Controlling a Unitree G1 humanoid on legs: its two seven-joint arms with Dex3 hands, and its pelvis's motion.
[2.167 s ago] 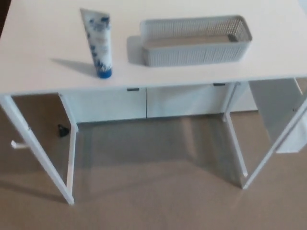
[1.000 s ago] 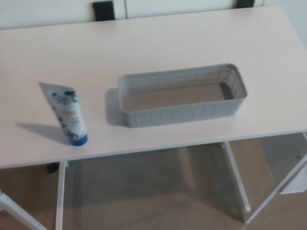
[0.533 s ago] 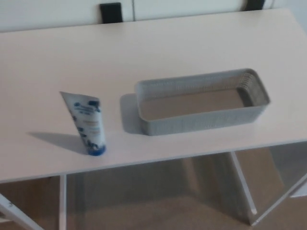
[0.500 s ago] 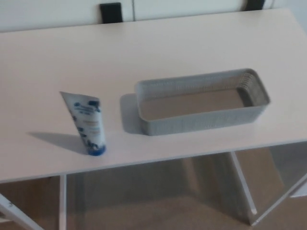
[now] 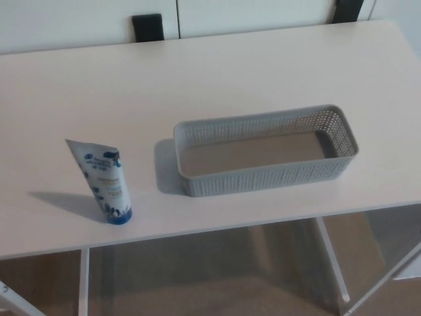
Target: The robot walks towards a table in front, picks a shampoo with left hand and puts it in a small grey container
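**Table, grey container and shampoo tube seen from the head camera**

The pale table (image 5: 197, 72) filled most of the view, its far edge running along the top and its near edge crossing the lower part. Below the near edge lay the brown floor (image 5: 197, 283), crossed by a white table leg (image 5: 332, 260).

The grey container (image 5: 263, 179), a long rectangular basket with perforated walls, lay right of the table's middle. It was close to the near edge, with its long sides roughly parallel to that edge. Its inside showed only a bare bottom.

The shampoo tube (image 5: 102, 181), white with blue print, stood on its blue cap with the flat crimped end up, tilted slightly toward the left. It was near the near edge, toward the table's left end and well apart from the container's left end. Its shadow fell to the left on the table.

Two black pieces (image 5: 147, 26) stood just beyond the far edge, one left of centre and one at the far right corner.

Neither the left hand nor the right hand appeared in the view, so their state could not be told.
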